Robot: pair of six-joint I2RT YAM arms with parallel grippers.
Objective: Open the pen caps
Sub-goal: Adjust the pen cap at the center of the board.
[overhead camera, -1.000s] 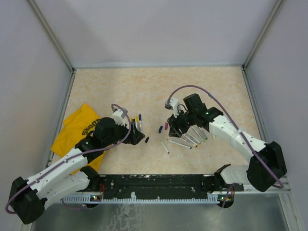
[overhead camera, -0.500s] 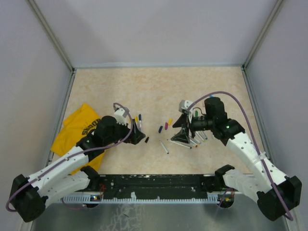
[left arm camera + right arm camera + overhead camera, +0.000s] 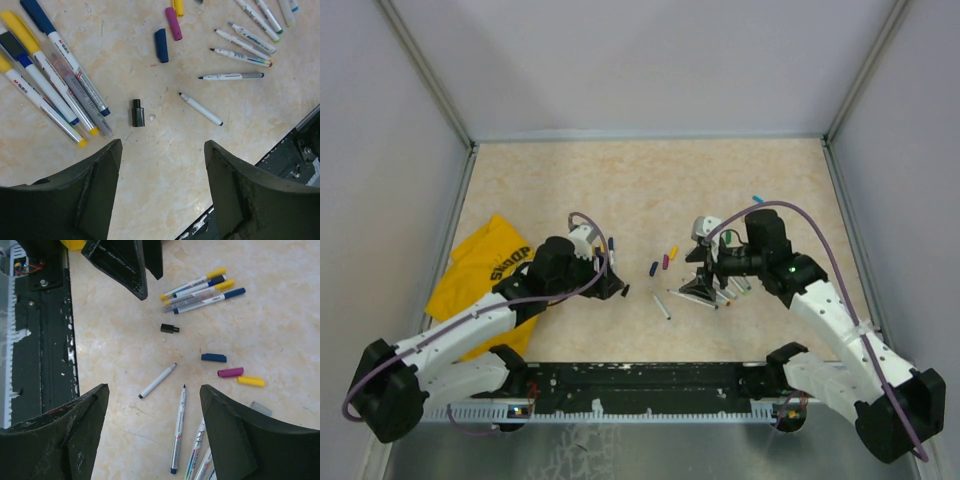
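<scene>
left jaws: wide apart, holding nothing
right jaws: same deal, wide and empty
black cap [image 3: 138,112]: lying loose on worktop [image 3: 160,175], just beside capped pens [image 3: 67,57]

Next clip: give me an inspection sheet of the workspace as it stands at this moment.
Surface: beige marbled table.
Job's things: capped pens lie side by side; uncapped pens lie fanned out opposite them; a blue cap, magenta cap, yellow cap and black cap lie loose between the two groups.
Clutter: yellow cloth at the left edge, partly under the left arm.
Grippers: left gripper and right gripper are open, holding nothing, above the table.
Cables: purple cables loop above both arms.
Surroundings: grey walls; black rail at the near edge.
</scene>
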